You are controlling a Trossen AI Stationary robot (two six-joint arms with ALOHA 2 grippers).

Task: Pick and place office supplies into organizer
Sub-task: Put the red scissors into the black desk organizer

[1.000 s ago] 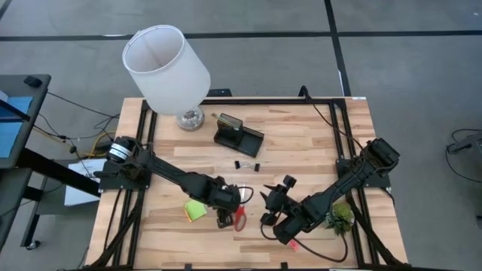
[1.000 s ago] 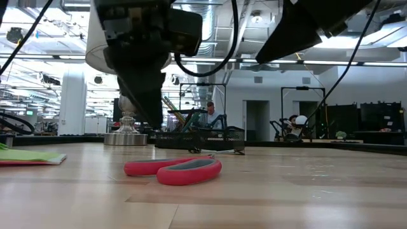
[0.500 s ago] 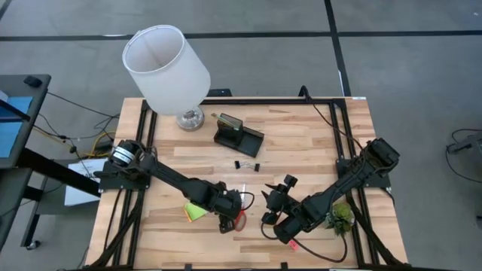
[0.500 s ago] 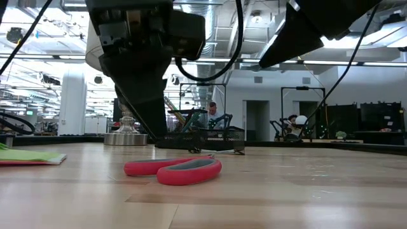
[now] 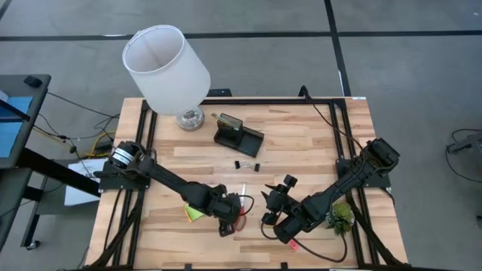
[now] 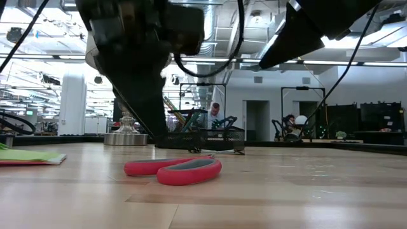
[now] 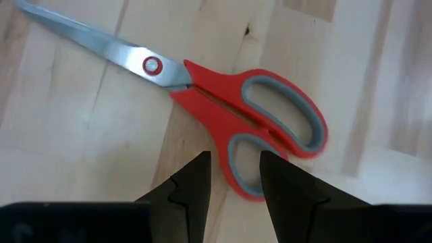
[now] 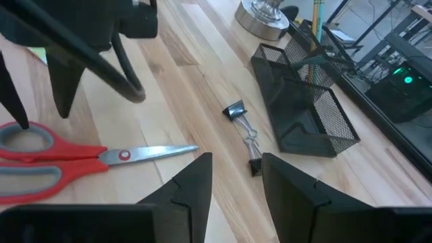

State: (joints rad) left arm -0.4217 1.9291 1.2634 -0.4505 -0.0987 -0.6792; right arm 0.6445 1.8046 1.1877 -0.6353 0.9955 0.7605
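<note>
From above, the left gripper [image 5: 228,223] hangs over the red-handled scissors [image 5: 240,218] near the front of the table [image 5: 301,143]. The right gripper [image 5: 273,200] waits just beside it, and the organizer [image 5: 239,138] sits well beyond both, toward the lamp [image 5: 166,69]. The lime sticky-note pad [image 5: 193,214] pokes out from under the left arm.

At table height, the scissors [image 6: 173,170] lie flat and untouched below the left arm.

The left wrist view shows its fingers [image 7: 191,187] slightly parted and empty, the lower handle loop of the scissors [image 7: 223,108] directly ahead of the gap. With so narrow a gap, a finger could land on the handle and skid the scissors sideways.

The right wrist view shows its fingers [image 8: 190,189] equally narrow and empty, black clips [image 8: 244,138] ahead and the organizer [image 8: 304,101] farther on.
</note>
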